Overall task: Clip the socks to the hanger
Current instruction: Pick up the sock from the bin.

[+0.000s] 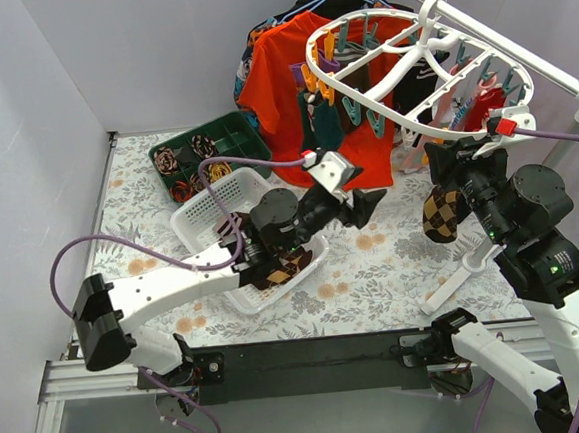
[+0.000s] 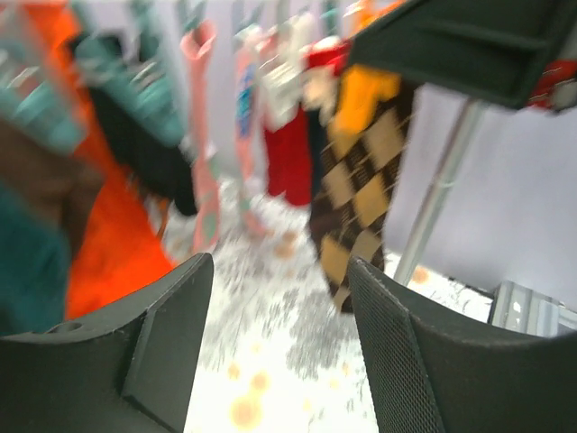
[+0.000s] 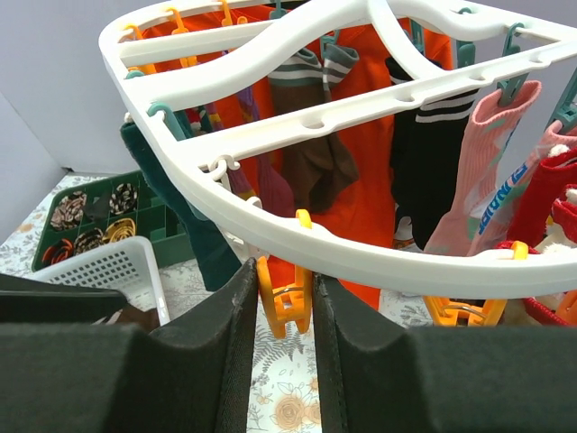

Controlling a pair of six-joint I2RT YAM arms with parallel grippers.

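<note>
R claw (image 3: 284,276) clenched on orange clip (image 3: 284,302) at hanger (image 3: 361,253) near rim, prob. squeezing it open. Argyle sock (image 1: 440,213) hangs just under that rim. L claw (image 2: 279,271) released, empty, facing sock, prob. backing away to get the next one.

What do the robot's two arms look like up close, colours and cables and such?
Both the left arm and right arm have white shells and bulky black round joints. A purple cable loops along each. A small green light glows on the left one. The jaws are black wedges with finely dotted inner faces.
</note>
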